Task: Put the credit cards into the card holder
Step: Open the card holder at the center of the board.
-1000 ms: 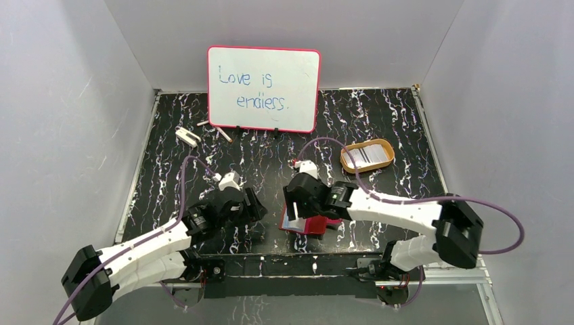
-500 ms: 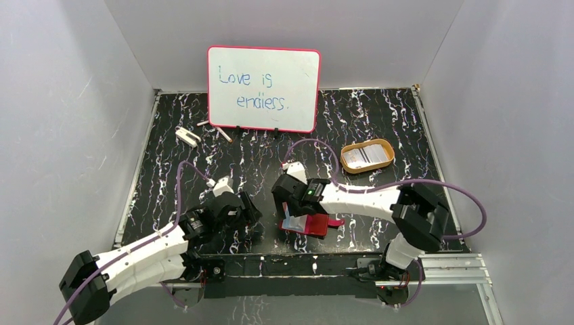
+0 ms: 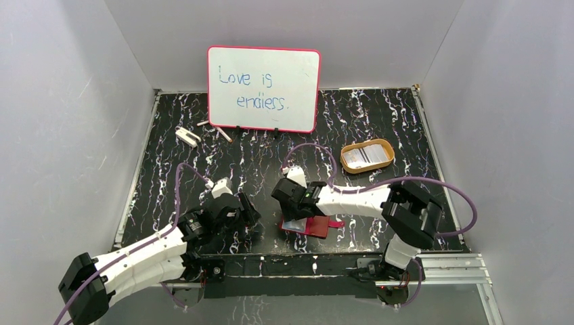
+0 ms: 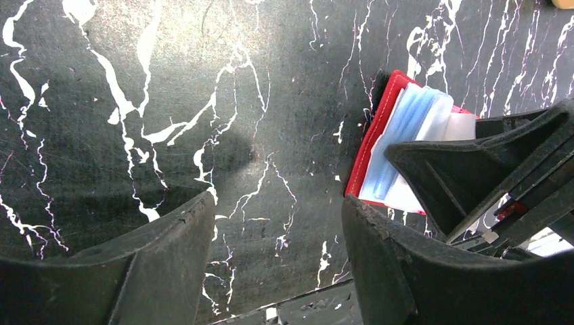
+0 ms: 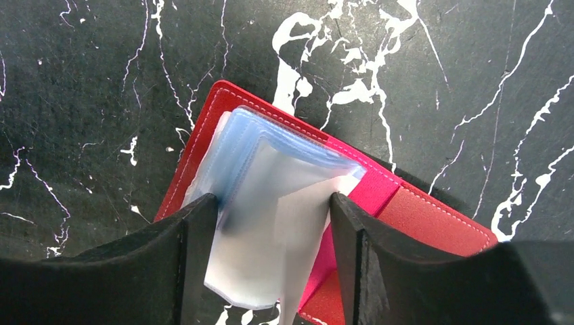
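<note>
Black fingers of the right gripper (image 5: 271,200) are standing apart and pointing down at the card holder (image 5: 433,220). Pale see-through pockets (image 5: 250,149) and a white credit card (image 5: 304,217) are filling the gap between the two fingers and touching both of them. I cannot tell if the fingers are squeezing the credit card or only sitting beside it. I also cannot tell if the credit card is sitting inside a pocket or just on top.

The card holder is lying open and flat on the black table (image 5: 101,81) with white streaks. It is sitting near the front edge, between the two arms. Its pockets are fanning up from the red cover.

The left gripper (image 4: 277,200) is hovering over bare table just to the left of the card holder. Its fingers are spread wide and holding nothing.

Further back on the right, an orange-rimmed tray (image 3: 387,147) is sitting well apart from the card holder, and more cards (image 3: 365,156) are lying inside it. At the back, a pink-framed whiteboard (image 3: 264,88) is standing upright, showing the words "Love is endless." Near its bottom left corner, a small white thing (image 3: 187,136) and a thin stick (image 3: 223,134) are lying on the table.
</note>
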### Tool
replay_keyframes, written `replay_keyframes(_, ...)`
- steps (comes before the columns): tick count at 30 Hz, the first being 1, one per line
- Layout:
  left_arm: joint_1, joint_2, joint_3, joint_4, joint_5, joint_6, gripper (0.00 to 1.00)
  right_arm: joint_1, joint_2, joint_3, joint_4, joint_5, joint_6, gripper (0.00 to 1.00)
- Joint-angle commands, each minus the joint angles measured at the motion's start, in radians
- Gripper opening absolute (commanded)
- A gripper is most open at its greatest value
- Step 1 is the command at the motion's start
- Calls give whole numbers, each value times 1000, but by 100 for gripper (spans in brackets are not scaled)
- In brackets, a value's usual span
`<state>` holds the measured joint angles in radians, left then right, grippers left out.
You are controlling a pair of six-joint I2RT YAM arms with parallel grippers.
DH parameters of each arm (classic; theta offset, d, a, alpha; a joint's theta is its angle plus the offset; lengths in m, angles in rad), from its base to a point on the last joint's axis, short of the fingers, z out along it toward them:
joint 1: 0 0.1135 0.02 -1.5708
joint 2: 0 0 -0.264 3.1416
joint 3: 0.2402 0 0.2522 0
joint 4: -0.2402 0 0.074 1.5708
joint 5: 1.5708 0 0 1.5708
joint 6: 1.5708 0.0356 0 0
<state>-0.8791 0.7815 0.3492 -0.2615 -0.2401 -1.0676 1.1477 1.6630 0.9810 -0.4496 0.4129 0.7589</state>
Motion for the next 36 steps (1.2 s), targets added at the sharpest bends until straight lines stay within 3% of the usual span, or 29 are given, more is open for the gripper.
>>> replay_keyframes(1, 2, -6, -6, 8, -19, -2, 66, 7, -18, -61, 17, 11, 0, 64)
replay_keyframes(7, 2, 33, 7, 35, -4, 10, 66, 2, -95, -134, 38, 22, 5, 41)
replay_keyframes(13, 2, 85, 32, 86, 28, 54, 66, -4, -240, -227, 93, 19, -8, 29)
replay_keyframes(19, 2, 194, 58, 214, 150, 126, 64, -25, -416, -354, 206, -10, -19, 21)
replay_keyframes(25, 1, 363, 76, 425, 324, 130, 57, -35, -497, -416, 235, -10, 31, 16)
replay_keyframes(31, -1, 514, 130, 526, 408, 111, 49, -34, -562, -459, 261, 2, 59, 14)
replay_keyframes(36, -1, 563, 114, 620, 435, 43, 53, -34, -652, -535, 365, -22, 99, 12)
